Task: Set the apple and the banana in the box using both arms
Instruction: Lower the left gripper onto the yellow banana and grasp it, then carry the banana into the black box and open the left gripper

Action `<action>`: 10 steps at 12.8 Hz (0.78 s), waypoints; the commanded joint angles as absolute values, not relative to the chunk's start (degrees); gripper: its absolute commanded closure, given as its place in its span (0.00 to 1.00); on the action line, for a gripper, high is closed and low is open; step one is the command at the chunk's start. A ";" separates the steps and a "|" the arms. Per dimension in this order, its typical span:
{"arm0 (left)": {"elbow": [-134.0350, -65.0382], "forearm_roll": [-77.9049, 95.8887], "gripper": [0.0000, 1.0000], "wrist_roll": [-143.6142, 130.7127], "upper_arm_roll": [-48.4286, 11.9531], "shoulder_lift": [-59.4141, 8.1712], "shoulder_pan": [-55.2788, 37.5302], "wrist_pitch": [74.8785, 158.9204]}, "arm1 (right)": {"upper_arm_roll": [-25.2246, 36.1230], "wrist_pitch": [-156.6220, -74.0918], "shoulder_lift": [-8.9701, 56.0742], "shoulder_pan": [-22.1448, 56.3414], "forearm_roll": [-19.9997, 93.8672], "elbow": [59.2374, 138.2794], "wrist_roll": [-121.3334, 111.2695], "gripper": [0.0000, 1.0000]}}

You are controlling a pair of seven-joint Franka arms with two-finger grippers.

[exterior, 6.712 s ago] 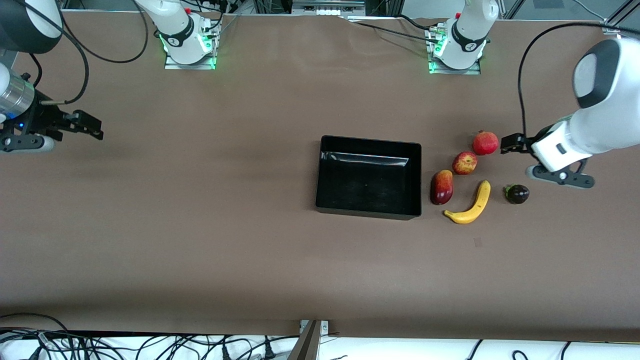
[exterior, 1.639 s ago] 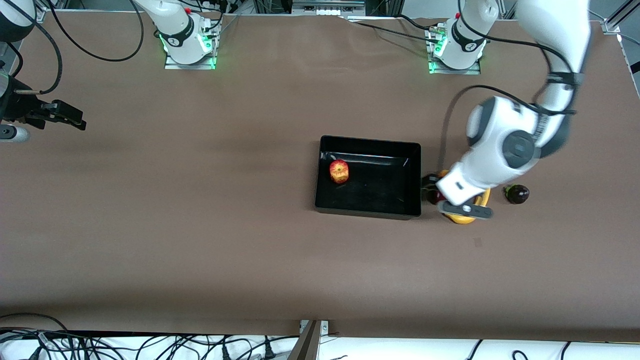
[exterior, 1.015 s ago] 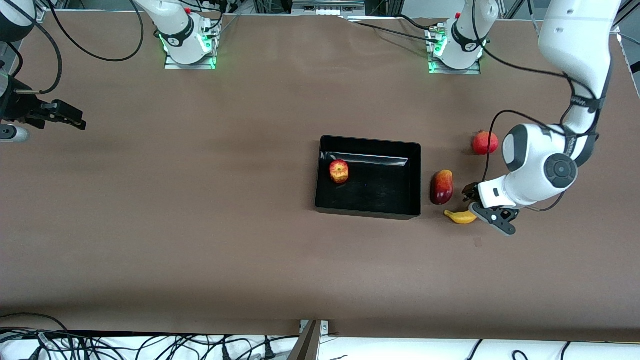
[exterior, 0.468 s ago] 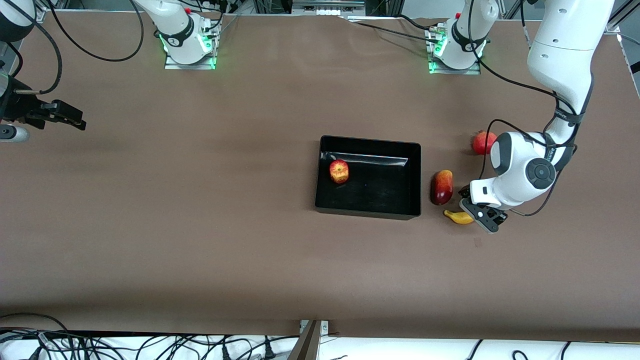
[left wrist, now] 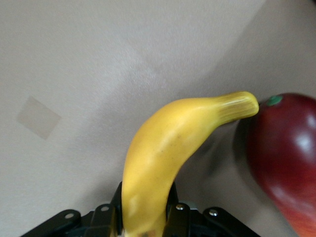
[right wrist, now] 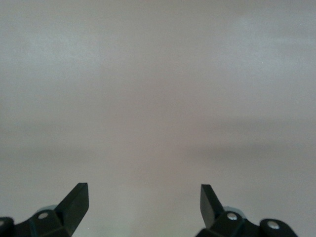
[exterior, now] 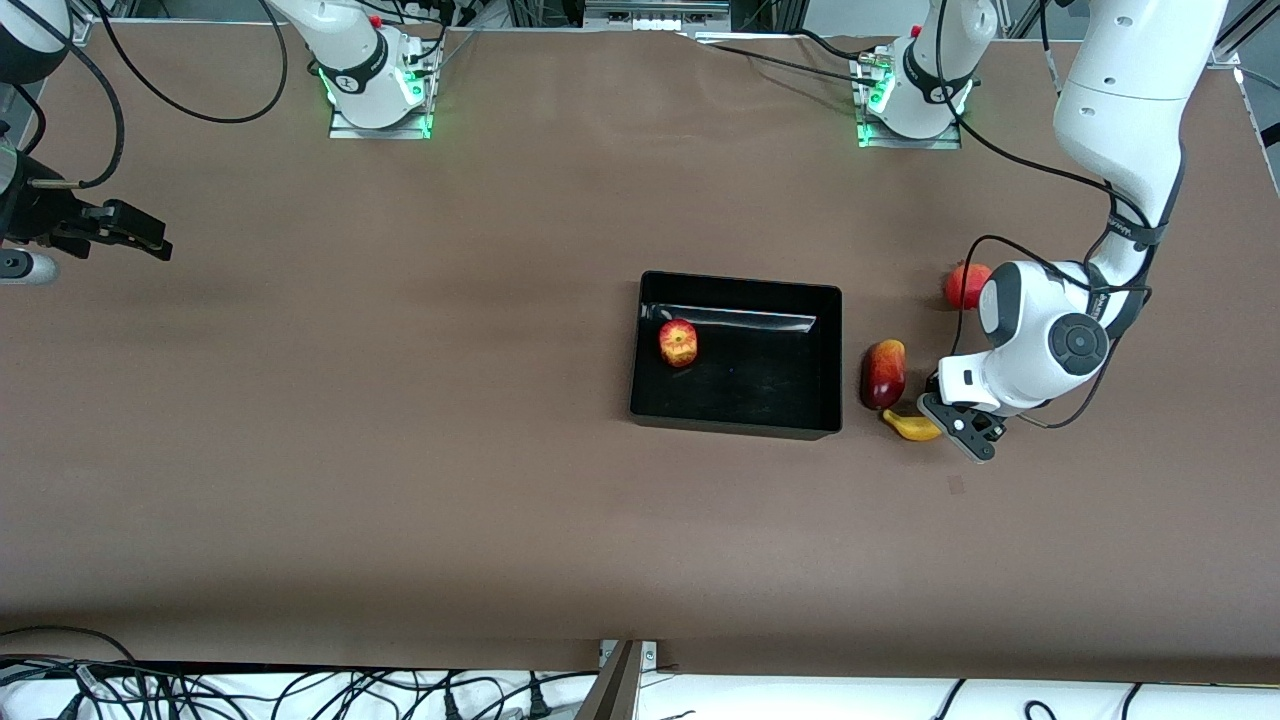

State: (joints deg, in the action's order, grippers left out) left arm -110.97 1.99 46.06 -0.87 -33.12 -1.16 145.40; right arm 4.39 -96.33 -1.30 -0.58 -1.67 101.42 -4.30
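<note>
Left gripper [exterior: 950, 420] is clamped on the banana [exterior: 908, 425], whose free tip lies just beside the oblong dark-red fruit [exterior: 883, 373] next to the box [exterior: 737, 427], toward the left arm's end of the table. The apple [exterior: 678, 343] rests inside the box. Right gripper [exterior: 120, 232] waits with fingers spread apart over bare table [exterior: 400, 450] at the right arm's end.

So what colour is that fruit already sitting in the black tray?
The apple is red with yellow streaks, clearest in the front view.
</note>
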 commanded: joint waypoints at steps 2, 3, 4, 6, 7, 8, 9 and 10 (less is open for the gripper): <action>-110.48 1.06 1.00 37.67 -0.26 -21.38 -9.29 135.03 | 3.78 -95.54 -0.97 -0.88 -2.11 100.28 -4.04 0.00; -109.35 0.88 1.00 33.79 -0.26 -19.88 -11.58 132.56 | 3.61 -95.54 -1.05 -0.88 -2.11 100.20 -4.04 0.00; -108.29 1.49 1.00 31.49 -0.26 -19.17 -14.04 130.36 | 3.60 -95.54 -1.05 -0.88 -2.11 100.20 -4.04 0.00; -108.02 1.84 1.00 22.47 -0.26 -17.67 -19.57 129.90 | 3.60 -95.54 -1.05 -0.79 -2.20 100.20 -4.04 0.00; -108.02 1.93 1.00 17.02 -0.26 -17.75 -22.12 129.90 | 3.60 -95.54 -0.97 -0.79 -2.46 100.20 -4.13 0.00; -108.54 1.93 1.00 11.83 -0.26 -18.19 -24.41 129.90 | 3.52 -95.62 -0.88 -0.44 -2.55 100.28 -4.13 0.00; -108.98 1.85 1.00 8.04 -0.35 -19.41 -26.61 130.25 | 3.52 -95.54 -0.97 0.26 -2.64 100.28 -4.13 0.00; -108.90 1.85 1.00 6.17 -0.35 -21.25 -27.85 130.69 | 3.52 -95.36 -1.23 0.26 -2.64 100.28 -4.13 0.00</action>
